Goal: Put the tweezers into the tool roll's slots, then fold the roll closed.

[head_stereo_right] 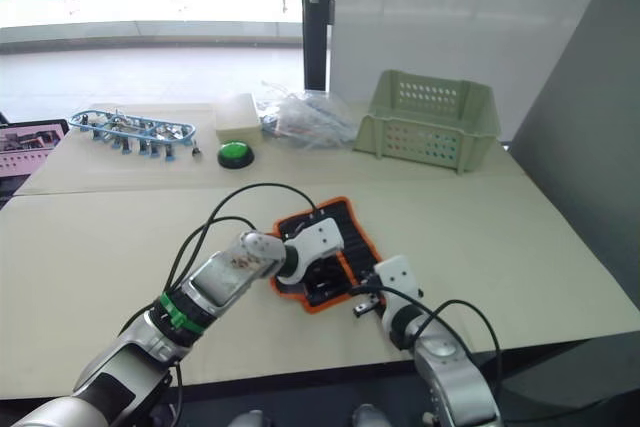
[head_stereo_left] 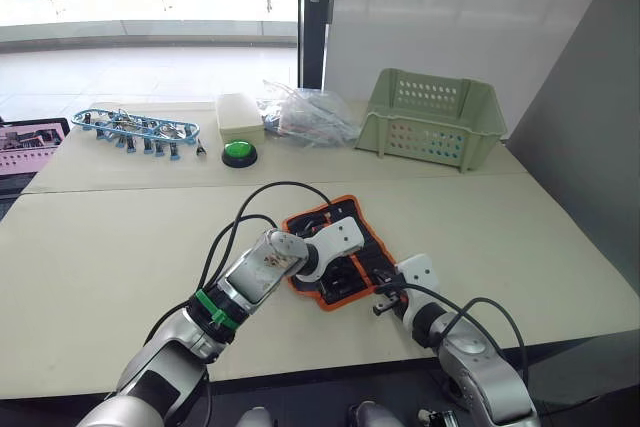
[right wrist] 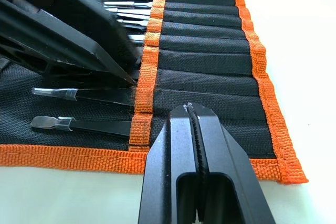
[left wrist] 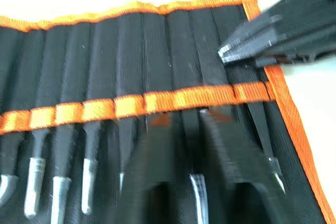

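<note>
The tool roll (head_stereo_left: 368, 250) lies unfolded on the table's near middle, black with orange edging. Several tweezers (left wrist: 58, 190) sit in its slots under the orange band (left wrist: 68, 113), their points sticking out. My left gripper (left wrist: 191, 174) hovers low over the roll, and its fingers (left wrist: 236, 177) open slightly over one slotted tweezers (left wrist: 197, 195). My right gripper (right wrist: 191, 109) is shut and empty. Its tip rests on the roll's pocket side beside the orange edge (right wrist: 262, 77), close to the left gripper (head_stereo_left: 346, 272). Two more tweezers (right wrist: 84, 94) lie in the end slots.
A pale green perforated basket (head_stereo_left: 430, 117) stands at the back right. A green button (head_stereo_left: 239, 153), a white box (head_stereo_left: 238, 112) and a heap of clear bags (head_stereo_left: 305, 117) sit at the back middle. A blue rack of clips (head_stereo_left: 135, 129) lies back left.
</note>
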Tool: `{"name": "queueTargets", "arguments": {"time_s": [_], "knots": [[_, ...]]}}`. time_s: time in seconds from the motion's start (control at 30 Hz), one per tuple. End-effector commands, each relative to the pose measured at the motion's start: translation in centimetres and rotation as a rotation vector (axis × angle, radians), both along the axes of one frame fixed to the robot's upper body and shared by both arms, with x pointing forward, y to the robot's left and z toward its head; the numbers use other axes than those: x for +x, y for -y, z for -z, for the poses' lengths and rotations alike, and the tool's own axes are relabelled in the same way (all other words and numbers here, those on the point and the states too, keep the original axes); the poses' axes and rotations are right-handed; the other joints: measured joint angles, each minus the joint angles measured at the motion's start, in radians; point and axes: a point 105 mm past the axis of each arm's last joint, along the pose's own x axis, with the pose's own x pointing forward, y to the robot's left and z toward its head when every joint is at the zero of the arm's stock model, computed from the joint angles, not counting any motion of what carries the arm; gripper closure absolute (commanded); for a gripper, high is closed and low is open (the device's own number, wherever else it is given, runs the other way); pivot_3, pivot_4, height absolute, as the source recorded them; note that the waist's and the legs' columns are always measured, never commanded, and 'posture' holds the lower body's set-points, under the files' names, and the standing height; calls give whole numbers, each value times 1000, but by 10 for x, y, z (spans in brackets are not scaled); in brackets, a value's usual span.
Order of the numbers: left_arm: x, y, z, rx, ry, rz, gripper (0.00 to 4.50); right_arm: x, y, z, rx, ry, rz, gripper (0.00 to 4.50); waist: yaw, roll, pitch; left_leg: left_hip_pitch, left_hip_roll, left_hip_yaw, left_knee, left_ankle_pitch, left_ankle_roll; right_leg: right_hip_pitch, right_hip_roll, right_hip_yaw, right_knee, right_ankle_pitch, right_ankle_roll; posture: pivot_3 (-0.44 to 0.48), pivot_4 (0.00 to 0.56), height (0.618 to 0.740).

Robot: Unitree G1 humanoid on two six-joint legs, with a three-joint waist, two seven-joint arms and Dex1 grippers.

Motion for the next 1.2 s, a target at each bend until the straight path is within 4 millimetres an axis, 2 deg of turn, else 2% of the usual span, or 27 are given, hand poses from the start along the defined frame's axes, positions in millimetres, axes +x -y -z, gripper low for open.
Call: {"name": "queueTargets", "arguments": {"time_s": [0.03, 0.1, 0.2, 0.23, 0.27, 0.37, 0.53, 0.6, 0.7, 0.8, 0.87, 0.9, 1.03, 1.2], "knots": [[1, -1, -30, -71, 84, 12, 2041, -21, 11, 57, -68, -246, 32, 4500, -2, 0, 0, 0, 0, 0, 0, 0, 0, 0, 0, 0, 0, 0, 0, 0, 150, 721], [-2, -22, -52, -113, 114, 2, 1403, -20, 10, 56, -67, -243, 30, 4500, -8, 0, 0, 0, 0, 0, 0, 0, 0, 0, 0, 0, 0, 0, 0, 0, 150, 721], [-9, -48, -66, -138, 135, -23, 345, -20, 12, 55, -68, -240, 31, 4500, -16, 2, 1, 0, 1, -1, -2, -1, 1, 0, 1, 0, 1, -1, 0, 0, 150, 721], [-11, -63, -69, -151, 132, -49, 15, -20, 12, 54, -68, -235, 29, 4500, -16, 3, 1, 2, 1, -1, -2, -1, 2, 0, 1, 0, 2, -2, 0, 0, 150, 721], [-16, -80, -72, -175, 117, -77, 15, -19, 11, 52, -68, -226, 24, 4500, -15, 4, 1, 3, 1, -1, -3, -1, 2, 1, 1, 0, 2, -3, 0, 0, 150, 721], [-30, -107, -73, -223, 86, -124, 15, -18, 10, 45, -65, -194, 10, 4500, -16, 4, 2, 4, 1, 0, -3, -2, 4, 2, 1, 0, 3, -4, 0, 0, 150, 721], [-61, -156, -68, -354, 225, -209, 15, -15, 11, 29, -74, -112, -18, 4500, -11, 5, 3, 4, 1, 1, -3, -3, 4, 1, -1, 0, 2, -5, 0, 0, 150, 721], [-75, -174, -66, -406, 236, -238, 15, -14, 6, 12, -49, -42, -49, 4500, -6, 5, 5, 3, 1, 0, -3, -4, 4, 0, -1, 0, 2, -6, -1, 0, 150, 721], [-89, -188, -60, -407, 253, -240, 15, -14, 2, -4, -29, 31, -84, 4500, 1, 7, 7, 2, 1, 0, -3, -4, 4, -1, -1, -1, 2, -6, -1, 0, 150, 721], [-118, -203, -44, -409, 202, -252, 15, -23, -11, -47, -64, 223, -181, 4500, -5, 7, 7, 0, 1, 2, -3, -4, 4, -3, -1, 0, 2, -6, -1, 0, 150, 721], [-126, -205, -42, -419, 196, -254, 0, -32, -23, -68, -77, 313, -237, 3956, -13, 10, 9, -8, 2, 4, -3, -4, 4, -11, -1, 1, 3, -6, -1, 0, 150, 721], [-128, -204, -43, -421, 198, -252, 0, -35, -25, -71, -75, 323, -248, 3706, -11, 10, 9, -12, 1, 4, -3, -4, 4, -15, -1, 1, 4, -6, -1, 0, 150, 721], [-129, -206, -45, -421, 208, -250, 0, -45, -48, -88, -81, 393, -352, 2294, -5, 10, 10, -12, 4, 1, -2, -4, 4, -16, 3, 0, 6, -6, -1, 0, 150, 721], [-130, -206, -43, -399, 212, -241, 0, -42, -86, -71, -172, 393, -482, 587, -14, 9, 10, -11, 4, 2, -1, -4, 4, -15, 3, 0, 5, -6, -2, 0, 150, 721]]}}
